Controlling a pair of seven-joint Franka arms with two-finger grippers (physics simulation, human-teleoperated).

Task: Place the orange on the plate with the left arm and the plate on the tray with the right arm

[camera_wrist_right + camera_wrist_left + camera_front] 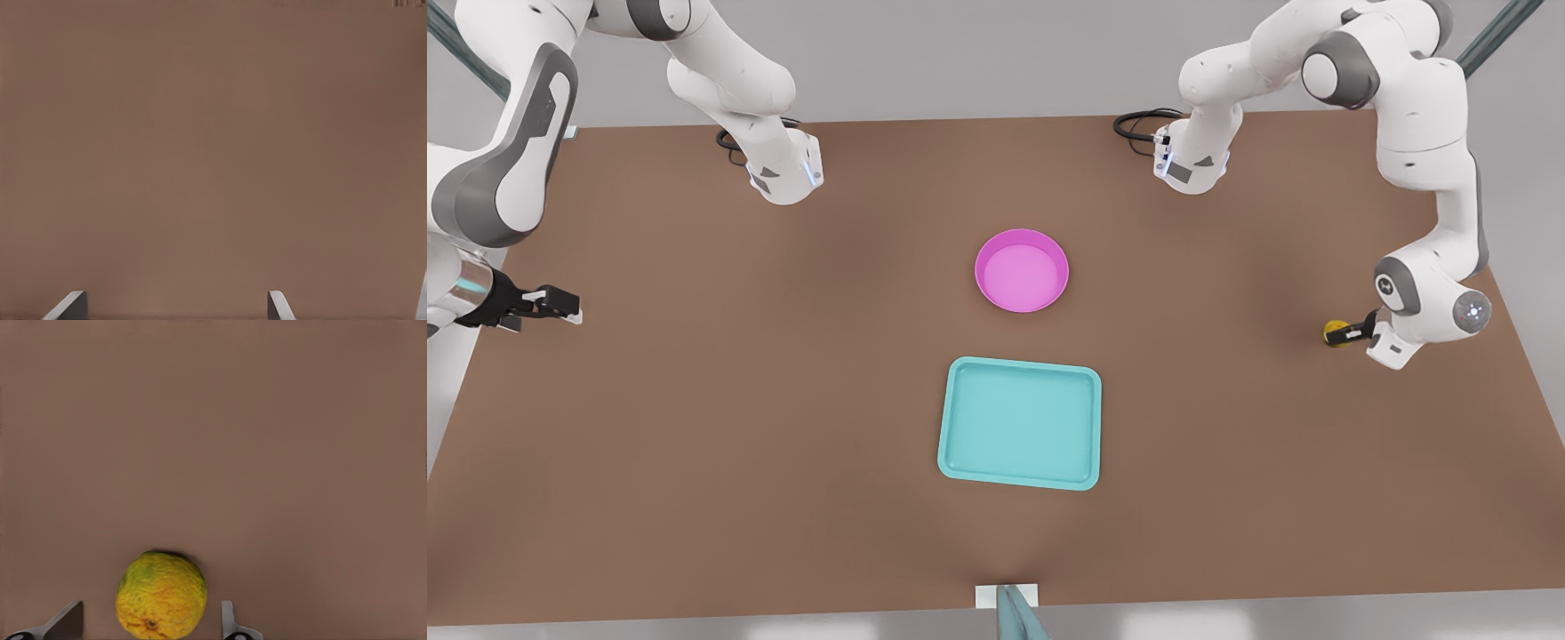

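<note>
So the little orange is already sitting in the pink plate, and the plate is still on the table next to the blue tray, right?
Not quite. The plate is empty in the front view. The orange lies on the table at that view's right, between the open fingers of the left gripper. The plate does sit on the table beside the tray.

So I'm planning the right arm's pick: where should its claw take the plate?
On the raised rim of the plate, one finger inside and one outside, coming from above. The dish is shallow, flat on the table and wide. The right claw waits open, off to the front view's left.
</note>
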